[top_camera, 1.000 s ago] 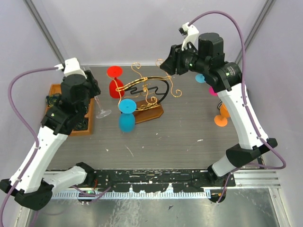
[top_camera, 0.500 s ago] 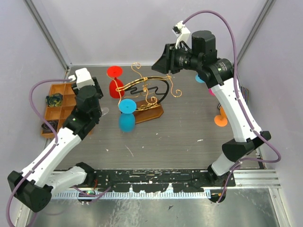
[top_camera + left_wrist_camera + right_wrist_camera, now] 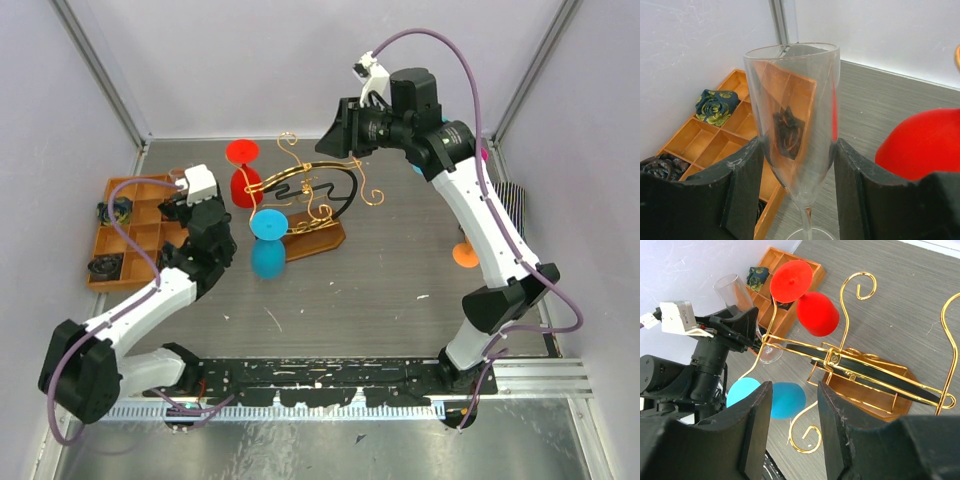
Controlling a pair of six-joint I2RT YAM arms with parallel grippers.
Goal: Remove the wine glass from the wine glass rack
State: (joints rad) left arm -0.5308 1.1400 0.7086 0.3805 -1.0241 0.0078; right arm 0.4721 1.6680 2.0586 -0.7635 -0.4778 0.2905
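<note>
The wine glass rack [image 3: 318, 205] is a gold wire stand with a black bar on a brown wooden base; it also shows in the right wrist view [image 3: 865, 366]. A red wine glass [image 3: 243, 175] [image 3: 817, 312] and a blue wine glass [image 3: 268, 245] [image 3: 787, 399] hang on its left end. My left gripper [image 3: 217, 238] [image 3: 797, 150] is shut on the bowl of a clear wine glass [image 3: 792, 115] [image 3: 735, 287], upright between tray and rack. My right gripper [image 3: 335, 135] [image 3: 794, 400] is open and empty, high above the rack.
An orange-brown compartment tray [image 3: 125, 230] [image 3: 710, 145] with rolled fabric items stands at the far left. An orange glass foot [image 3: 465, 255] lies at the right, behind the right arm. Grey walls close in the table at the back and sides.
My left arm has swung down from over the tray, its gripper now low around the clear glass. My right gripper has drifted left and down above the rack.
</note>
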